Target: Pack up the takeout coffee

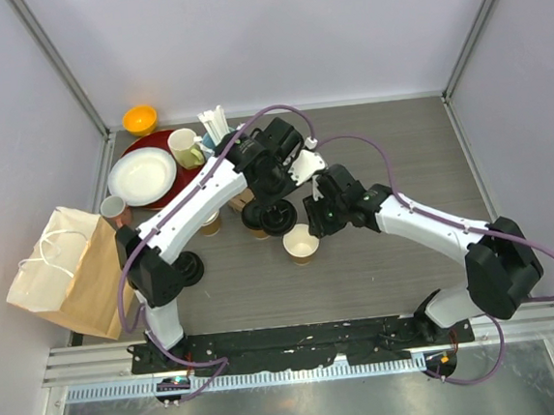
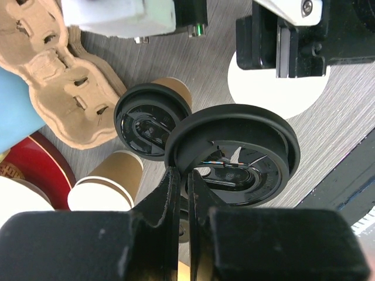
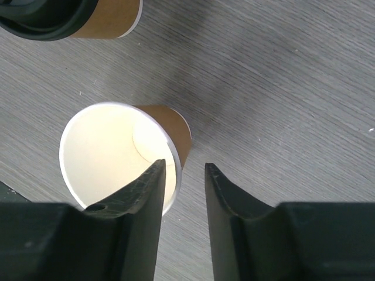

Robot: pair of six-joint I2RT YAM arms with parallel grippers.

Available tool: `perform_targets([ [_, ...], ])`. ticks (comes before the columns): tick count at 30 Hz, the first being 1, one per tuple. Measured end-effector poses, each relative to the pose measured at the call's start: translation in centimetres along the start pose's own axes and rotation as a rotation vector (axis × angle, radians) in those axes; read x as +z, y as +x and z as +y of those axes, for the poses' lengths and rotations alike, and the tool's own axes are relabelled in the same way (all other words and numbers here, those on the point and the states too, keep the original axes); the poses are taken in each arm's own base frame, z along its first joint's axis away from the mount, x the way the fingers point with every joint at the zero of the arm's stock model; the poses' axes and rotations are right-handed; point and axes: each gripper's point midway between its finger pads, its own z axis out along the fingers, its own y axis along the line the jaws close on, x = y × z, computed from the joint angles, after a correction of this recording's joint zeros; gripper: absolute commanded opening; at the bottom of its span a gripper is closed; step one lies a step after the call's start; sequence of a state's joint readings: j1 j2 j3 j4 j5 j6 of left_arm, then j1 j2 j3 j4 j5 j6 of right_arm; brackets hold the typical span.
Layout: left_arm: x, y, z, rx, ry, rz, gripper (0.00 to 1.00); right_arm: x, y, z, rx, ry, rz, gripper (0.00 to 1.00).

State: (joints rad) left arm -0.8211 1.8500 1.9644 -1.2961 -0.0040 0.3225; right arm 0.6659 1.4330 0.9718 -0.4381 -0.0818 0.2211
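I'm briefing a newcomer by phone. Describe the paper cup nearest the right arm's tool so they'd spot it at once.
Find the middle of the grey table, between the two arms. A brown paper cup stands there, right at the tips of the right tool. Unlike the neighbouring cup, which wears a black lid, this one is uncovered, showing its cream inside.

An orange bowl [image 1: 139, 119] stands behind a red tray [image 1: 147, 139] carrying a white plate [image 1: 142, 175], a yellow-green mug [image 1: 185, 147] beside it
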Motion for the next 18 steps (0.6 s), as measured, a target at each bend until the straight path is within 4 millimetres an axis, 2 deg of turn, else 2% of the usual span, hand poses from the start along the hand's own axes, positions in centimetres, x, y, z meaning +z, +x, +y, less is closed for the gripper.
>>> perform_targets([
  [6,-0.1,-0.7,-0.3,0.004,0.009,-0.032,0.00,-1.7,-0.7,0.4,0.013,-0.011,-0.038,0.57],
  [10,-0.4,-2.2,-1.3,0.024,0.038,-0.090,0.00,-3.7,-0.7,-0.4,0.033,0.022,-0.058,0.58],
  [11,-0.5,-2.4,-1.4,0.033,0.040,-0.097,0.00,-4.2,-0.9,-0.9,0.043,0.038,-0.071,0.58],
  [14,0.0,-1.3,-2.4,0.060,0.069,-0.036,0.00,-7.1,-3.3,-3.3,0.104,0.098,-0.201,0.58],
  [16,0.9,-0.9,-3.1,0.079,0.090,0.006,0.00,-9.1,-4.6,-6.3,0.177,0.166,-0.283,0.58],
  [18,2.1,-1.1,-3.7,0.095,0.105,0.039,0.00,-10.6,-5.0,-8.6,0.226,0.223,-0.345,0.57],
])
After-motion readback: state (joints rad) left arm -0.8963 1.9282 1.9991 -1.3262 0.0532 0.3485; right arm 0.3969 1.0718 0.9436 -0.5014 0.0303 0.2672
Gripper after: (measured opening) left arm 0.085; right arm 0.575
